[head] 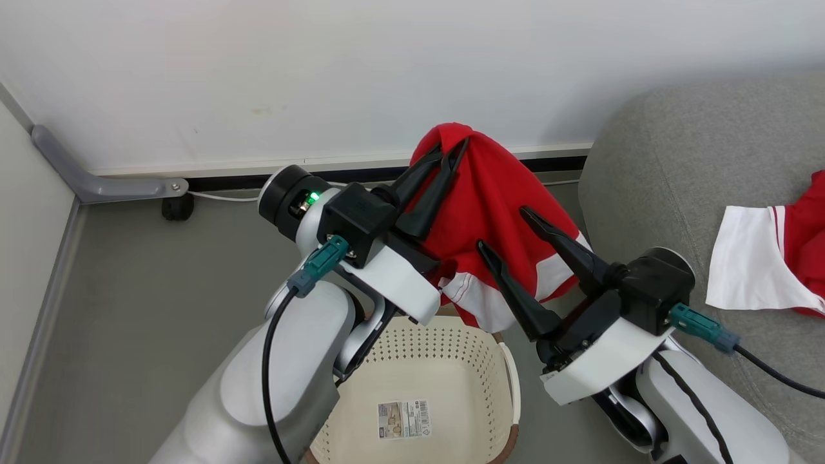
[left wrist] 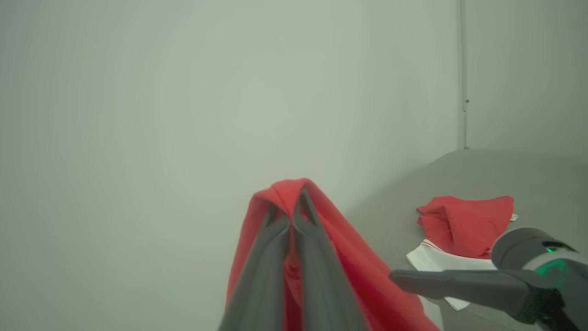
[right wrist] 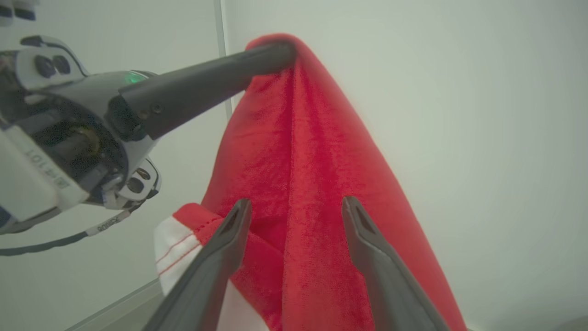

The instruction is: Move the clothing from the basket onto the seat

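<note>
Here the left gripper [head: 453, 145] is closed, its two fingers pinched together on the peak of a red garment [head: 490, 200], which hangs over the far rim of the basket [head: 425, 348]. Whether the cloth touches that rim cannot be told. The garment's lower edge, a white band with thin red stripes, is partly hidden behind the right gripper [head: 501, 227]. That gripper has its fingers spread wide and grips nothing. The cloth lies just beyond its tips, and contact cannot be judged. The basket's near end is cut off by the bottom edge of the head view, and its left side is covered by the left forearm. A label [head: 404, 419] shows on its base. A second garment [head: 767, 258], red and white, lies on the seat [head: 677, 142], cut off at the right edge.
</note>
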